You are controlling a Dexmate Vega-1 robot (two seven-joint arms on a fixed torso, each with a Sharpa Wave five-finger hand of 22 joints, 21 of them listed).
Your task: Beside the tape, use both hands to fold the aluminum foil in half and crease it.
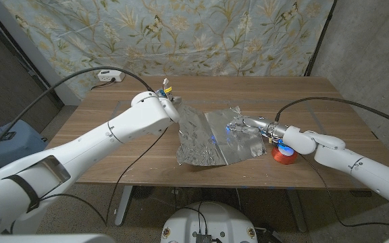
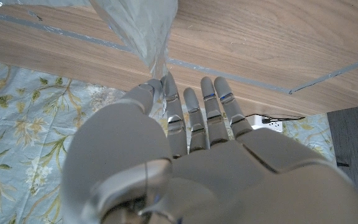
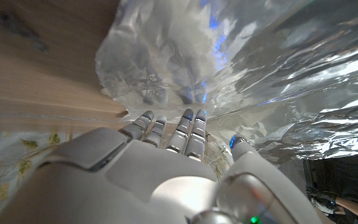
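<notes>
Foil mid-fold: tear and slip hazards at the raised left edge.

Aluminum foil (image 1: 215, 138) lies on the counter (image 1: 113, 128) just beside the orange tape (image 1: 283, 155), its left portion lifted. Left hand (image 1: 159, 102) pinches the raised foil corner between thumb and fingers (image 2: 166, 93). Right hand (image 1: 265, 126) rests its fingers (image 3: 191, 124) extended on the far right part of the sheet; whether it grips cannot be told. Likely faults: the thin corner tearing if pulled too hard, the sheet sliding toward the tape if the right hand's hold is light, and existing wrinkles producing a crooked crease.
</notes>
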